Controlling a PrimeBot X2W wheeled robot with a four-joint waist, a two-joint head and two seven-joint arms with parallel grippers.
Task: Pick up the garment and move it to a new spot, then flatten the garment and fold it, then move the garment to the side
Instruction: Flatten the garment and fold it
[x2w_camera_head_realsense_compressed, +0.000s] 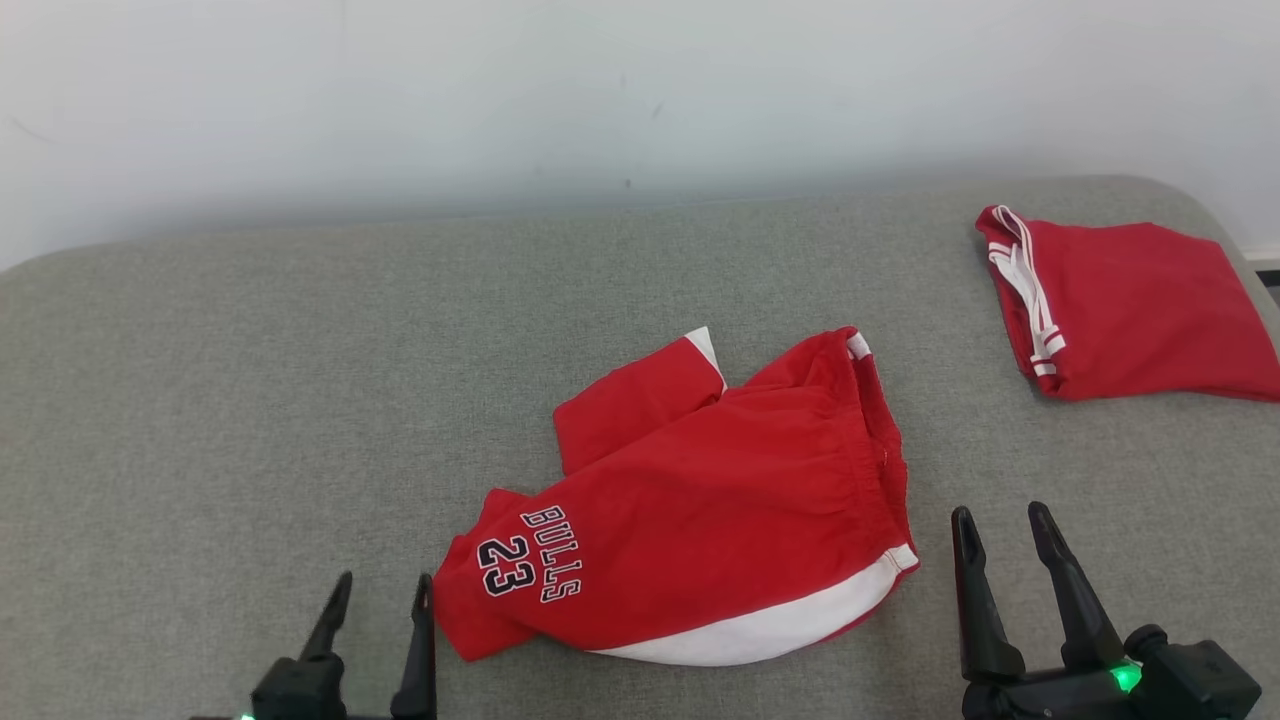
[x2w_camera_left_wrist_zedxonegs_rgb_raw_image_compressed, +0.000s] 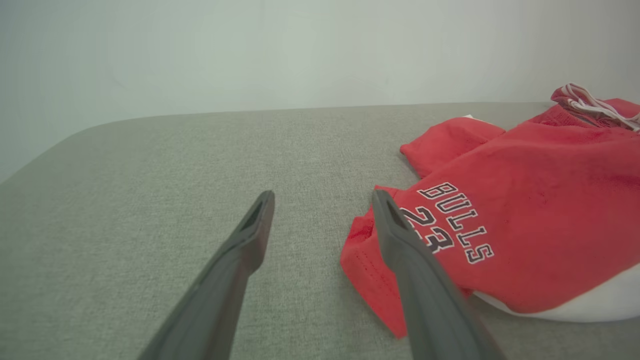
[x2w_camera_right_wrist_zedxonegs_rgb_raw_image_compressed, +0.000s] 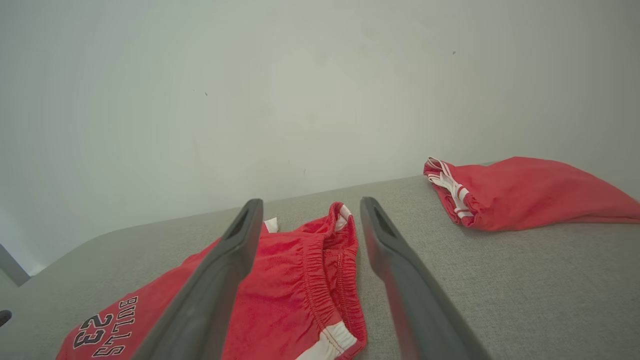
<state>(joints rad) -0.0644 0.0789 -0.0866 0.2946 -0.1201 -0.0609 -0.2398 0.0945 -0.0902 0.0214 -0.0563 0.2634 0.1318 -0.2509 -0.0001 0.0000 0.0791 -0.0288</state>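
Two red garments lay on the grey pad (x2w_camera_head_realsense_compressed: 250, 400): rumpled shorts (x2w_camera_head_realsense_compressed: 700, 500) marked BULLS 23 near the middle, and one folded garment (x2w_camera_head_realsense_compressed: 1140, 305) well apart at the far right. Two grippers flanked the shorts, the left gripper (x2w_camera_head_realsense_compressed: 385, 578) and the right gripper (x2w_camera_head_realsense_compressed: 1000, 510), both spread and holding nothing.

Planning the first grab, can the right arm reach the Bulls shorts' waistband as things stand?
Probably yes: the right gripper is open beside the waistband, with only bare grey surface between them.
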